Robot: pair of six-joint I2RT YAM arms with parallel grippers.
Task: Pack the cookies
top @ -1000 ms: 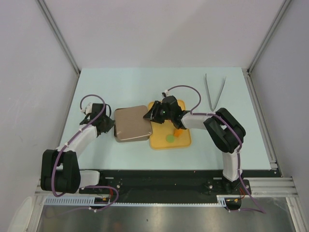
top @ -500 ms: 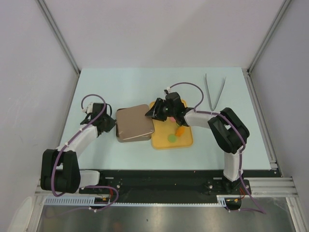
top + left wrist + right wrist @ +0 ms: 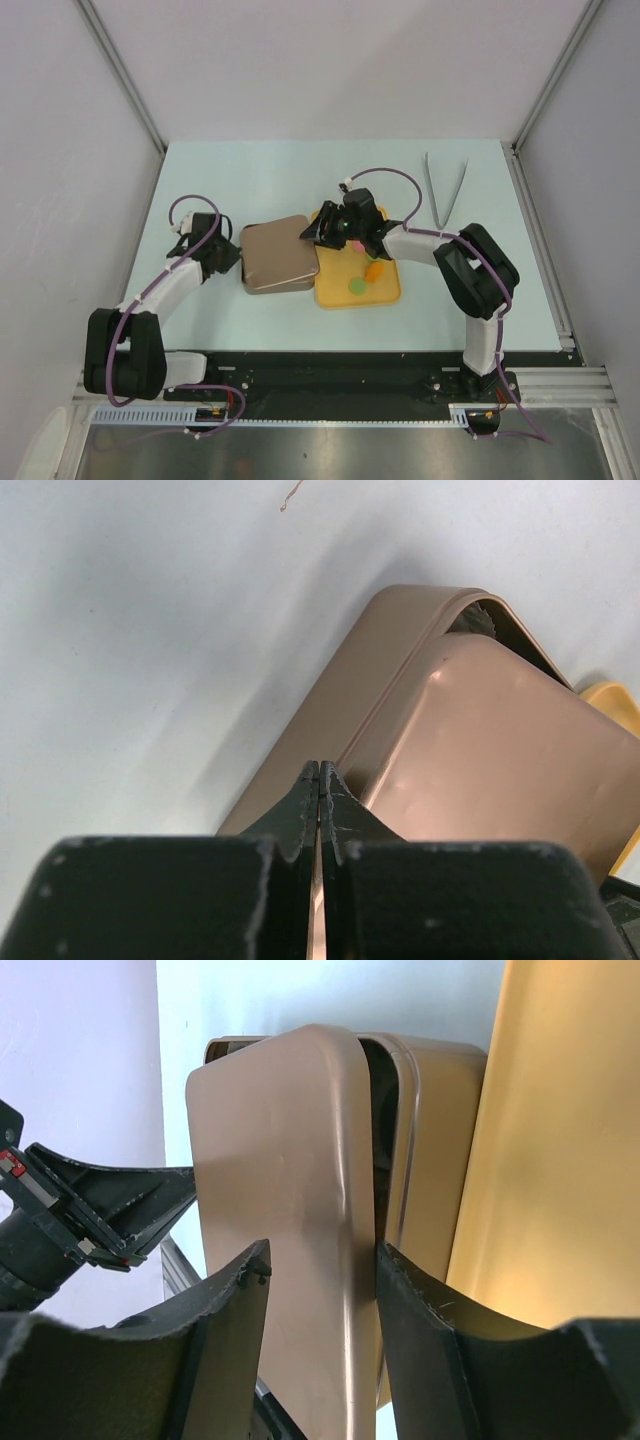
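Observation:
A brown tin box [image 3: 270,268] lies left of a yellow tray [image 3: 388,293]. A green cookie [image 3: 353,286] and an orange cookie [image 3: 372,269] lie on the tray; a pink one and another green one partly show. My right gripper [image 3: 318,236] is part open around the right edge of the tin's lid [image 3: 290,1160], one finger on top and one under the rim [image 3: 322,1255]. That edge of the lid is raised, with a dark gap above the box [image 3: 430,1130]. My left gripper [image 3: 233,262] is shut and empty, with its tips [image 3: 320,768] against the left rim of the tin [image 3: 470,730].
Metal tongs [image 3: 445,190] lie at the back right of the table. The tray [image 3: 560,1160] sits right beside the tin, touching it. My left gripper also shows in the right wrist view [image 3: 90,1210], beyond the lid.
The tin and lid have shifted slightly right towards the tray. My right gripper has moved a little back and right with the lid edge. The left gripper has stayed at the tin's left rim.

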